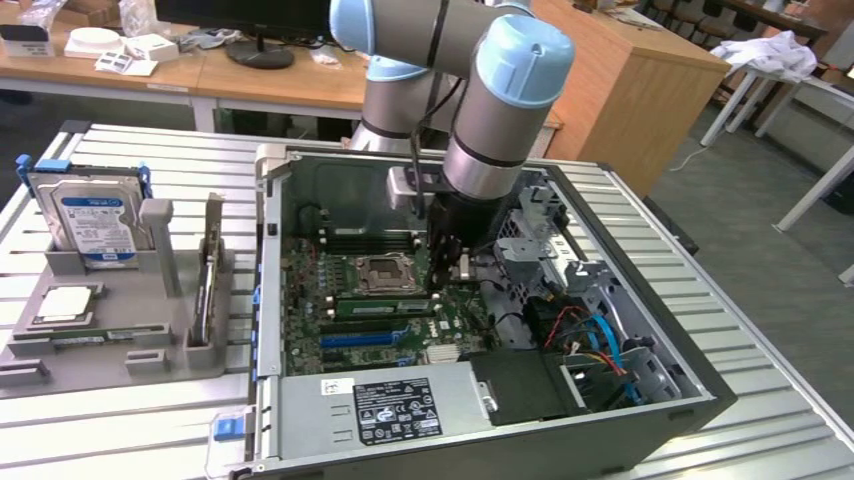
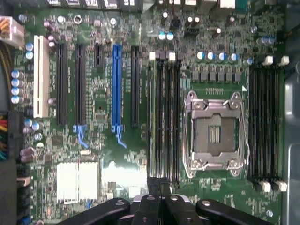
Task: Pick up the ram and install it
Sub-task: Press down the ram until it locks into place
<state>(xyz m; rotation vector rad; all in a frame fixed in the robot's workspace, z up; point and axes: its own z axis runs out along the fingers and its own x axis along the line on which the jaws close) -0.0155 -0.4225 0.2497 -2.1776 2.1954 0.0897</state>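
Observation:
The ram is a thin green stick standing in the outermost slot of the bank beside the CPU socket. In the exterior view the ram lies along the near side of the socket inside the open PC case. My gripper is shut, its black fingertips pressed together right over one end of that slot bank. From outside, the gripper reaches straight down onto the motherboard next to the socket. I cannot tell whether the tips touch the stick.
A blue expansion slot and black slots run parallel to the ram. Empty memory slots lie beyond the socket. The power supply and cables crowd the case. A grey fixture holds a hard drive.

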